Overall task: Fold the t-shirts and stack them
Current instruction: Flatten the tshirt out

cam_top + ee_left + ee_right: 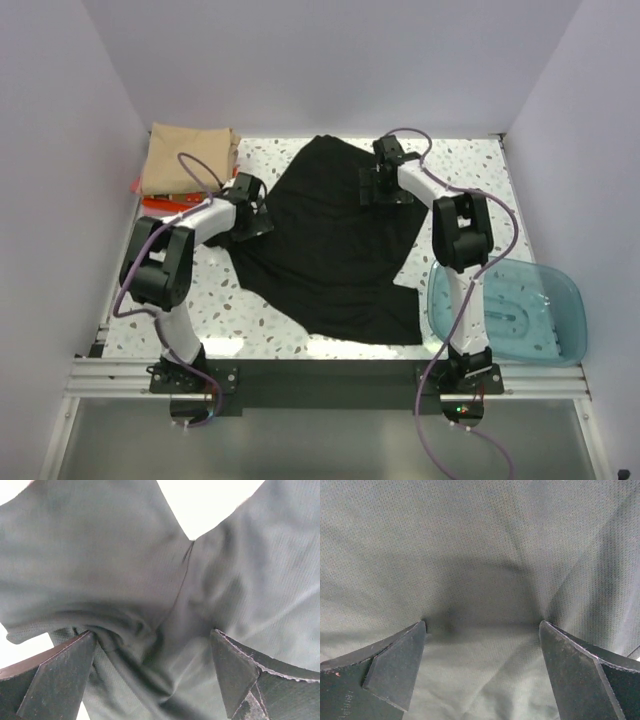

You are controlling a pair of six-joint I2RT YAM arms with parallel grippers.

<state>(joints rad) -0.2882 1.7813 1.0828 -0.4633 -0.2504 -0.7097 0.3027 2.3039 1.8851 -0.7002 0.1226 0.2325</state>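
Working the black t-shirt (340,250), spread wide but skewed and rumpled across the middle of the speckled desk (225,310), one hem corner toward the near edge. Judged early in the fold of this one loose garment: laid out, not yet creased over. Pressing on its left side with the left tool (152,631), fingers wide apart and gripping nothing, a soft ridge of cloth and a seam line bunched in the gap. Bearing down on its far right part with the right tool (482,622), likewise spread, fingertips resting on smoother fabric. Fine-knit, matte, pin-dotted weave up close; thin and limp, likely to drag and wrinkle rather than slide. Next, probably: pinching shut on an edge at each side, lifting just clear, and carrying one side over the middle without pulling the rest askew. Already folded to the far left of the black t-shirt, beyond the left tool: the tan-beige t-shirt (188,160), a thick, soft, squarish pad, lying on the red-orange t-shirt (158,203), seen only as a thin bright sliver at its near edge. To the near right of the black t-shirt, just off its hem: a translucent teal bowl (572,300), smooth rigid plastic, rounded oblong, partly behind the right arm.
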